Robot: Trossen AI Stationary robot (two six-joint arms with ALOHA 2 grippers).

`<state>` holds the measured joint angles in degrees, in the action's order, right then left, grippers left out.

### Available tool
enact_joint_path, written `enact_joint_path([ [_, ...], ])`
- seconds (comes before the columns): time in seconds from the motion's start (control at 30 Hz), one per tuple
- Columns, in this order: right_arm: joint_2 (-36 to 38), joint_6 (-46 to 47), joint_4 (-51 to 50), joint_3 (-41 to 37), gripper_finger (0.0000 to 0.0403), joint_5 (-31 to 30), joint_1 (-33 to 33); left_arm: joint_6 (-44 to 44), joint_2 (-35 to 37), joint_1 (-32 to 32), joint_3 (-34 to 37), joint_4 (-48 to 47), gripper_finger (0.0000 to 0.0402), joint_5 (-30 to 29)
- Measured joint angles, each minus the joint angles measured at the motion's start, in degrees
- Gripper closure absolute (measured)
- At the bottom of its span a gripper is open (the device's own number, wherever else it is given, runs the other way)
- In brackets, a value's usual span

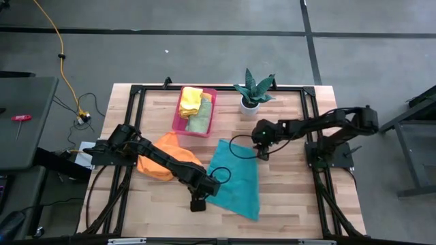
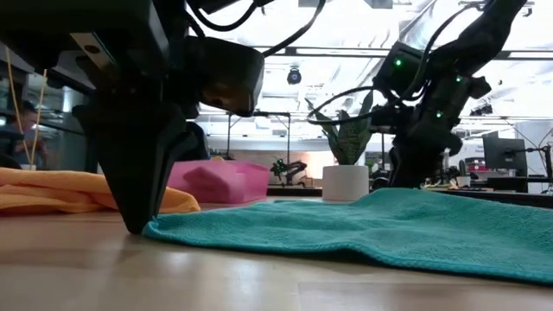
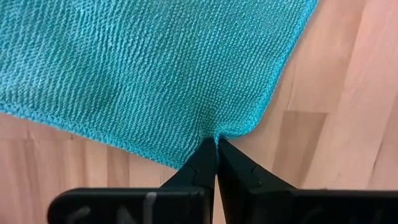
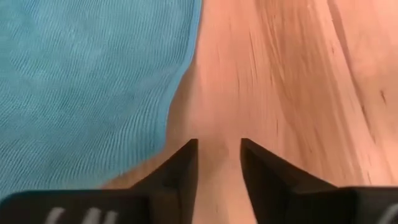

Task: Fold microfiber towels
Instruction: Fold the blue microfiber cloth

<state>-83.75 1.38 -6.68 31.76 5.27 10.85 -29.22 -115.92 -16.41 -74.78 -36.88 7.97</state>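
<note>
Lower centre of the overhead frame, the left gripper (image 1: 198, 202) pinches shut on a flat teal microfiber towel's (image 1: 237, 178) corner; the right gripper (image 1: 261, 153), fingers parted and empty, hovers beside its upper right edge.

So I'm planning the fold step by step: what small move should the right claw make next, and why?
Probably slide sideways onto the teal towel's far corner and close. The left claw is already shut on a near corner, while the right claw stands open over bare table just beside the towel's edge, gripping nothing.

Left gripper (image 3: 216, 144) low, fingers pressed together; right gripper (image 4: 219, 144) low, fingers parted
</note>
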Motion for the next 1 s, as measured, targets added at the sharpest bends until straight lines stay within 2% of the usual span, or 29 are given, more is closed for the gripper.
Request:
enact_joint_path([
  [0.17,-3.84,3.24,4.31,0.09,0.0381,-0.91,-0.8,-0.77,-0.02,0.2,0.0,0.78,0.0401,-0.04],
  [0.23,-4.15,5.2,5.48,0.09,0.0397,-0.45,-1.13,-0.8,-0.01,0.2,0.0,0.78,0.0401,-0.07],
  [0.4,-2.92,6.66,4.59,0.03,0.0392,8.6,-2.98,-0.78,0.0,0.22,0.0,0.76,0.0401,-0.31],
  [0.6,-2.92,12.51,5.34,0.03,0.0399,16.27,-7.07,-0.74,0.0,0.27,0.0,0.76,0.0401,-0.59],
  [0.8,-2.92,20.9,14.24,0.01,0.0401,22.11,-10.12,-0.63,0.0,0.27,-0.02,0.74,0.0401,-0.76],
  [0.9,-2.9,25.45,20.09,0.11,0.0402,22.54,-10.68,-0.63,0.0,0.27,-0.02,0.74,0.0401,-0.82],
  [1.0,-2.9,27.68,21.14,1.79,0.0402,21.36,-11.32,-0.62,0.0,0.27,-0.02,0.74,0.0401,-0.88],
])
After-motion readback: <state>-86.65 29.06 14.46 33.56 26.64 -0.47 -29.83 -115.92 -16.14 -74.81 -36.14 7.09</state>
